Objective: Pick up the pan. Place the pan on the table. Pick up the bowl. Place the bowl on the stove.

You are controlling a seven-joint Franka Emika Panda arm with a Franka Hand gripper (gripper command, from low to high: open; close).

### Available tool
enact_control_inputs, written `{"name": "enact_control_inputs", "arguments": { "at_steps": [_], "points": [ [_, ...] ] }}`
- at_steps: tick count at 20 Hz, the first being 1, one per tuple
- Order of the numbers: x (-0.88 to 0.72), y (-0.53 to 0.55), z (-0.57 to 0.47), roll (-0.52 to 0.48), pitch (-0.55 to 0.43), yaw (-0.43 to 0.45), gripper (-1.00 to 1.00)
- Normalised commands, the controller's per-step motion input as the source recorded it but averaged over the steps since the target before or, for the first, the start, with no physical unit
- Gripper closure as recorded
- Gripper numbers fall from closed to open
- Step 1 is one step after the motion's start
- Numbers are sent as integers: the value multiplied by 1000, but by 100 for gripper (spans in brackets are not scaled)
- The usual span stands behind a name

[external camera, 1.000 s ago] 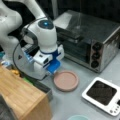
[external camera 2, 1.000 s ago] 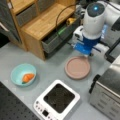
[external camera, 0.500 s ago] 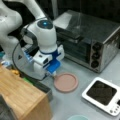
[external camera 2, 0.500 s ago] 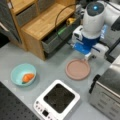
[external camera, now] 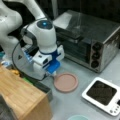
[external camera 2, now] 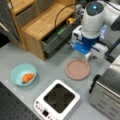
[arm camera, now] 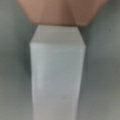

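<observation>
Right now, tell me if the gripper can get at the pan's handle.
Probably yes. The gripper is low over the table, right at the pan and its white handle, which fills the wrist view. Nothing lies between them, and the stove and bowl sit well aside.

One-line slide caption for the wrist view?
Wrist close-up: the pan's white handle running up to the pinkish-brown pan, on the grey table.

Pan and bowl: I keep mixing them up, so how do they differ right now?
The pan is pinkish-brown, flat and empty; the bowl is teal, deeper, and holds an orange item. The pan lies right below the tool, by its white handle; the bowl sits apart. Both are round and rest on the table.
</observation>
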Motion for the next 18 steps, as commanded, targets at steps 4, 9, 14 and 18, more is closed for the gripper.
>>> {"name": "enact_control_inputs", "arguments": {
  "at_steps": [4, 9, 14, 18],
  "points": [
    [32, -59, -26, -102, -47, 146, -100],
    [40, -37, 118, -85, -18, 136, -100],
    [25, -16, 193, -51, 30, 124, -100],
    [24, -30, 227, -3, 52, 118, -100]
  ]
}}
